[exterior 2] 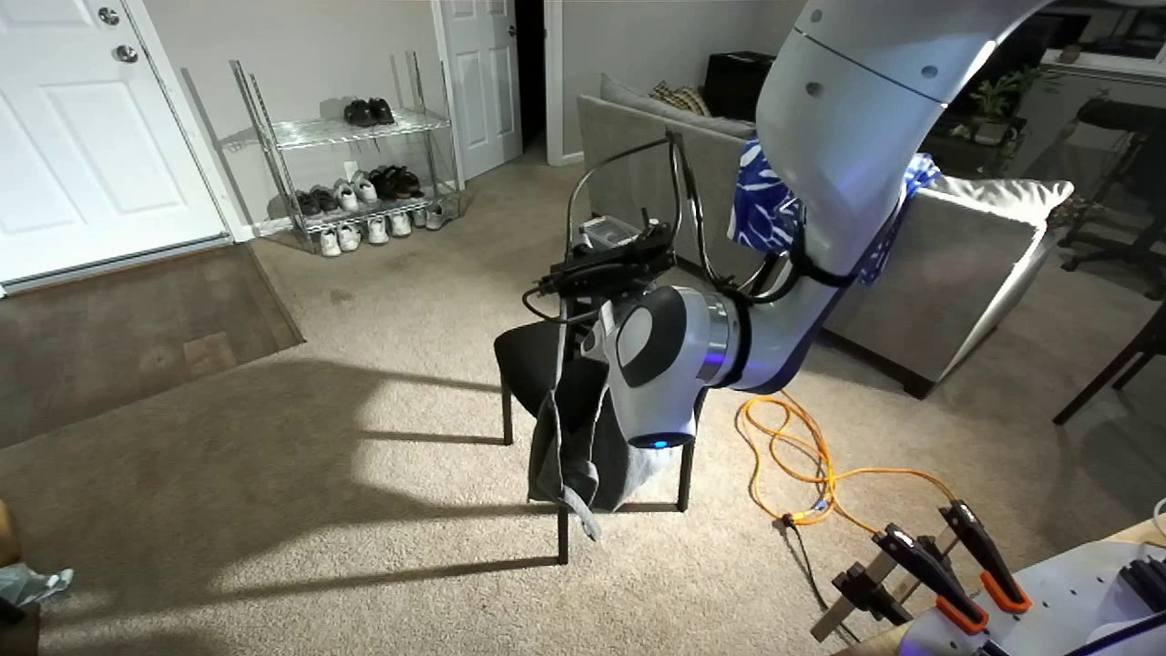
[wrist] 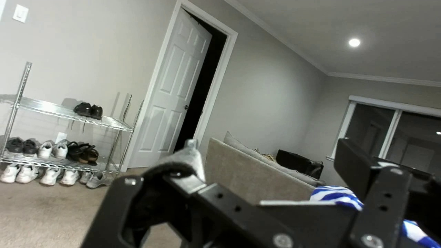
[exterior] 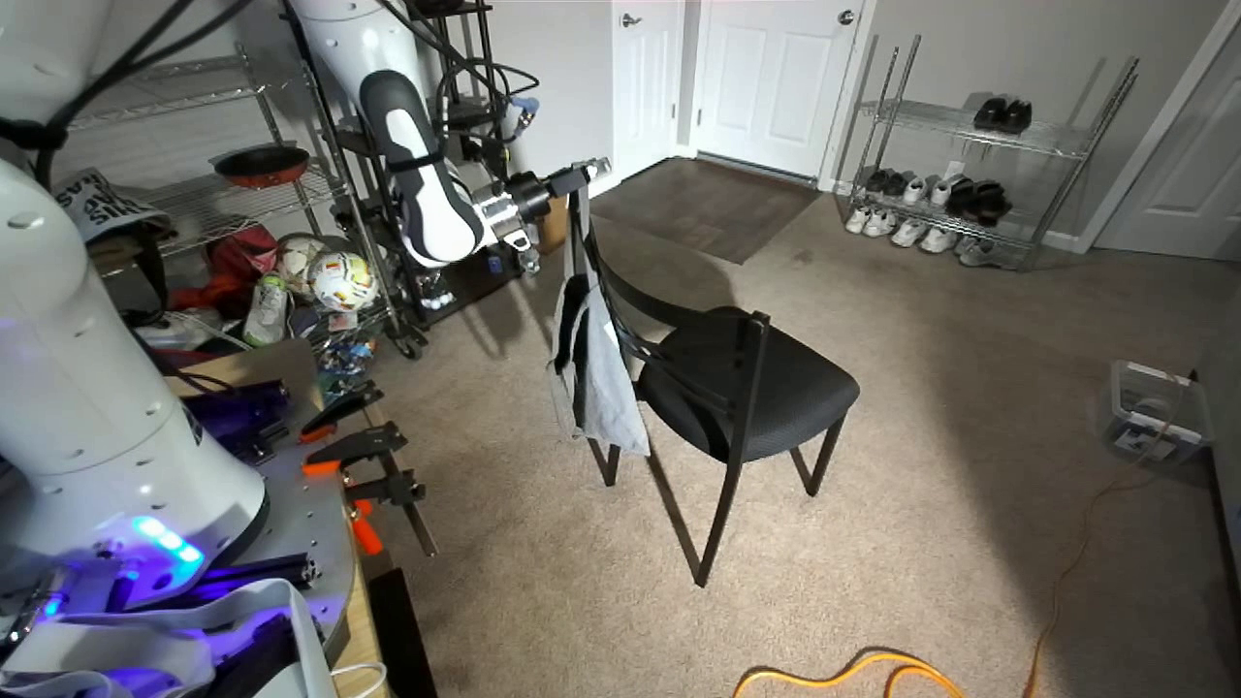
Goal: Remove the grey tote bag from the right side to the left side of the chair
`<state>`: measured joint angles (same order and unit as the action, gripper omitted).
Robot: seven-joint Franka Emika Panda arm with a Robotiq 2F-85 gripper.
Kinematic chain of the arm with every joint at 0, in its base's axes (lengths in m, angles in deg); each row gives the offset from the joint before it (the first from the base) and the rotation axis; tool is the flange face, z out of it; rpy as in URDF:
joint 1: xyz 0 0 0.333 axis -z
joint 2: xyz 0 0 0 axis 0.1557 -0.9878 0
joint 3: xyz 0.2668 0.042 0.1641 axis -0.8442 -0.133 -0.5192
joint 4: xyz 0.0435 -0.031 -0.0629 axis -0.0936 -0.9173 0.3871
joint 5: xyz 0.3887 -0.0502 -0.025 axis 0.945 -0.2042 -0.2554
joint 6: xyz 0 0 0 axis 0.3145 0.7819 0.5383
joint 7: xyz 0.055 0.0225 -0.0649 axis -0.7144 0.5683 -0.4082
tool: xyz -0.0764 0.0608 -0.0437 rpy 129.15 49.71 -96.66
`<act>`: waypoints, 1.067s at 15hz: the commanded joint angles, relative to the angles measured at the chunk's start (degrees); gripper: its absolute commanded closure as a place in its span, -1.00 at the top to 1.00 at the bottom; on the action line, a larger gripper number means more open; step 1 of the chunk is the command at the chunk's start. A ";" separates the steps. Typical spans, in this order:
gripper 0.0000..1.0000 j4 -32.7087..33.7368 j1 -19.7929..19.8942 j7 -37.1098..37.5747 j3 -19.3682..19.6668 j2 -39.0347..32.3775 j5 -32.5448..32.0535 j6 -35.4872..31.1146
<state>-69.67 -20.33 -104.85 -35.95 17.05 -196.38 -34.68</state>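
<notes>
Wrist view shows the gripper (wrist: 268,151) spread wide; the bag (exterior: 606,378) hangs by the chair (exterior: 776,388), seemingly its left, so probably only withdrawal remains.

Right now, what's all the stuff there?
bag: one, grey, hanging from chair
chair: one, black, beside bag
rack: one, silver, by wall
shoes: about seven pairs, mostly black or white, at rack
balls: two, whitish, metal shelves
pan: one, black and red, metal shelves
sofa: one, beige, past chair
clamps: two, black and orange, table edge
cord: count unclear, orange, floor
bin: one, clear, floor
arm: one, white, on table
gripper: one, black, arm's end
</notes>
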 commanded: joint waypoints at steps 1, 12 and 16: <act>1.00 0.79 0.19 -2.43 -0.81 1.63 1.60 -2.07; 1.00 3.19 1.63 -2.68 -0.74 3.62 5.80 -4.29; 1.00 -0.39 5.47 1.16 -1.15 7.20 5.52 -10.98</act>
<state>-65.04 -17.98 -106.57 -36.45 18.67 -191.56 -39.90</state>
